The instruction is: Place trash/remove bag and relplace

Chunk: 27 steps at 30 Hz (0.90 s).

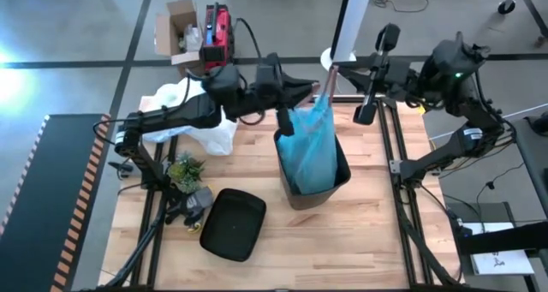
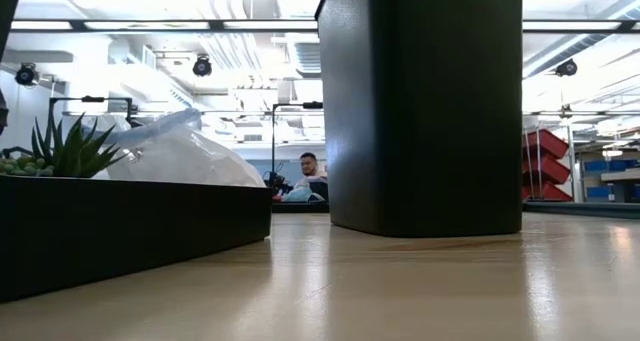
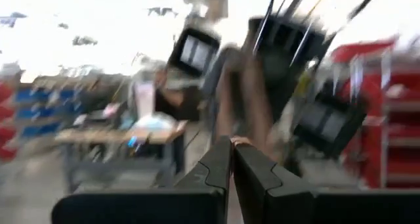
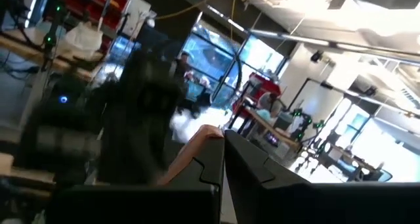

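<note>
Bag (image 1: 306, 146) half out of bin (image 1: 341, 177), both grippers' (image 1: 324, 88) jaws clenched on its top above the rim.

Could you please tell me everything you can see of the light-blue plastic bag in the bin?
The thin, crinkly, translucent light-blue plastic bag sits in the dark bin near the middle of the wooden table. Its lower part fills the bin; its top is gathered and drawn up past the rim towards the table's far edge, to a narrow point. There the shut left hand and the shut right hand meet it and appear to pinch it, though the contact itself is hard to make out.
</note>
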Motion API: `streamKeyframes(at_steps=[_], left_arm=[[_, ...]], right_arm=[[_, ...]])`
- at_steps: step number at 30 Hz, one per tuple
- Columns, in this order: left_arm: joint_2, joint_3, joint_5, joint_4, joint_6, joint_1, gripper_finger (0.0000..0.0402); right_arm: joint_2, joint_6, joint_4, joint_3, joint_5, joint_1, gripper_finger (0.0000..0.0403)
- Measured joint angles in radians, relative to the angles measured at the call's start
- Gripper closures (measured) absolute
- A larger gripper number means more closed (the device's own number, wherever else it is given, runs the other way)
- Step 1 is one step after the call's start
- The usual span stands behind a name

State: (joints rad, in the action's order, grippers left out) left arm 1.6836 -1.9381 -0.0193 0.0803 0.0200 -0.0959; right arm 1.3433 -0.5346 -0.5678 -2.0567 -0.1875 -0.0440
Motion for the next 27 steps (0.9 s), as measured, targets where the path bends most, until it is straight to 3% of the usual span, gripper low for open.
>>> streamKeyframes(at_steps=[3,15,27], left_arm=[[0.015,-0.035,0.039,0.038,-0.025,0.004,0.0401],[0.102,-0.037,0.032,0.042,-0.030,-0.003,0.0400],[0.105,0.048,0.027,-0.076,-0.044,-0.005,0.0400]], right_arm=[[0.013,0.000,-0.010,0.000,0.000,-0.005,0.0403],[0.032,-0.008,0.002,0.000,-0.007,-0.005,0.0403],[-0.018,-0.016,0.033,-0.023,0.002,-0.005,0.0403]])
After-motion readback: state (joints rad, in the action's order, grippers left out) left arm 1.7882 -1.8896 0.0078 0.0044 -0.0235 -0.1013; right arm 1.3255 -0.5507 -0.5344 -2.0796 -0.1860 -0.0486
